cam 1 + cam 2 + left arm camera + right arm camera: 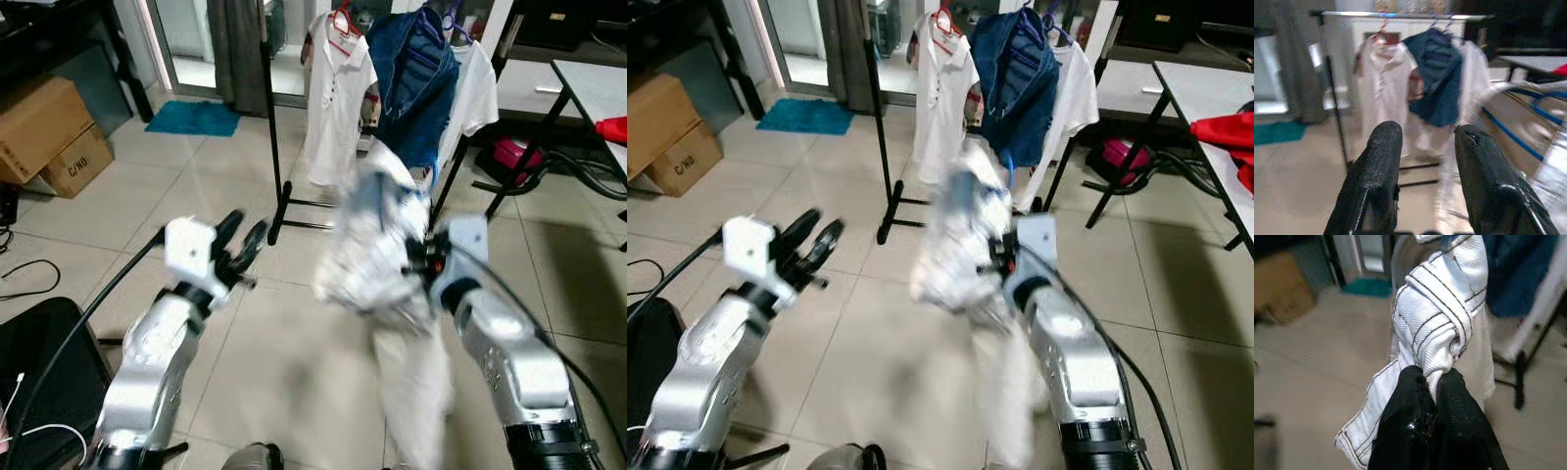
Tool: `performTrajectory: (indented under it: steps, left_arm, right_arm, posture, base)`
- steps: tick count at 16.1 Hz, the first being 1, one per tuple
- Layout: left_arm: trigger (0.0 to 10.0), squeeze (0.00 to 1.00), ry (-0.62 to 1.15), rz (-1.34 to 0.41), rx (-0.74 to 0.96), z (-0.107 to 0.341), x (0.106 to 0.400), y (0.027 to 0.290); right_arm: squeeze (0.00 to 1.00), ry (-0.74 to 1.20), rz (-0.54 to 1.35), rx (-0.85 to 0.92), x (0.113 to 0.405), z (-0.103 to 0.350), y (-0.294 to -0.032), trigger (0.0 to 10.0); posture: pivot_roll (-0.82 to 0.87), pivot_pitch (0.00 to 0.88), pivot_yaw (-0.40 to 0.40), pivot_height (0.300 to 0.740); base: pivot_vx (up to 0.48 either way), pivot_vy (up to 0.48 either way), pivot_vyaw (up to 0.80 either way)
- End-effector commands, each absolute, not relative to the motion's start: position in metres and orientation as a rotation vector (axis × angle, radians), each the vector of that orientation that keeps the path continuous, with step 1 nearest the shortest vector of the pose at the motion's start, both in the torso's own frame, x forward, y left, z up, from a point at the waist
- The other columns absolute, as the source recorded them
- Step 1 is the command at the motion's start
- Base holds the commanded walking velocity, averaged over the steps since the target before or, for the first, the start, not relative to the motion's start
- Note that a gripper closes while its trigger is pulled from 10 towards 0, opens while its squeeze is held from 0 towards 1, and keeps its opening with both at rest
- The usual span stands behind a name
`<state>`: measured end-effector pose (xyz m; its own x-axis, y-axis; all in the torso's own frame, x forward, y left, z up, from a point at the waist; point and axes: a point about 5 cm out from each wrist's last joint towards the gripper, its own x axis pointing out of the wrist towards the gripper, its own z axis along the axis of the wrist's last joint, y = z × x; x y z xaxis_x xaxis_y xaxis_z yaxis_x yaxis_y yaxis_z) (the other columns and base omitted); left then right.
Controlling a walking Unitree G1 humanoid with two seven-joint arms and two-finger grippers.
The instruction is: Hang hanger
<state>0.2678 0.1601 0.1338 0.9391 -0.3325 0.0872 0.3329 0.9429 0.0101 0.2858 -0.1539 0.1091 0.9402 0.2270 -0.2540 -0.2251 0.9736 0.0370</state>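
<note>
My right claw pinches a bunched white twill garment — dark-stitched, hanging lengthwise toward the tiled floor, before the clothes rack. My left claw is spread — empty.

Tiled floor carries cardboard boxes, a teal mat, perhaps cables.

Both silver arms reach forward at about the same height. The left claw holds its fingers apart, gripping nothing. The right claw is clamped tight on white cloth.
</note>
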Motion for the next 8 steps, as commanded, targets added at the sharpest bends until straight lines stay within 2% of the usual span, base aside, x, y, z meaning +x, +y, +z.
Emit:
performTrajectory:
  steps: [1,4,8]
  left_arm:
    - [10.0,0.0,-0.063,-0.271,0.017,0.134,0.265,0.166]
    - [10.0,0.0,-0.027,-0.249,0.048,0.134,0.259,0.166]
    - [10.0,0.0,-0.014,-0.253,0.059,0.142,0.254,0.157]
  right_arm:
    - [0.0,0.143,0.256,-0.036,0.285,0.126,-0.152,10.0]
    - [0.0,0.103,0.26,-0.004,0.278,0.129,-0.151,10.0]
    - [0.0,0.047,0.258,-0.017,0.277,0.135,-0.147,10.0]
  posture:
    - [-0.09,0.065,0.043,0.74]
    - [-0.1,0.112,0.047,0.74]
    - [-0.1,0.123,0.025,0.74]
  base:
    - [0.304,0.0,0.0]
    - [0.328,0.0,0.0]
    - [0.333,0.0,0.0]
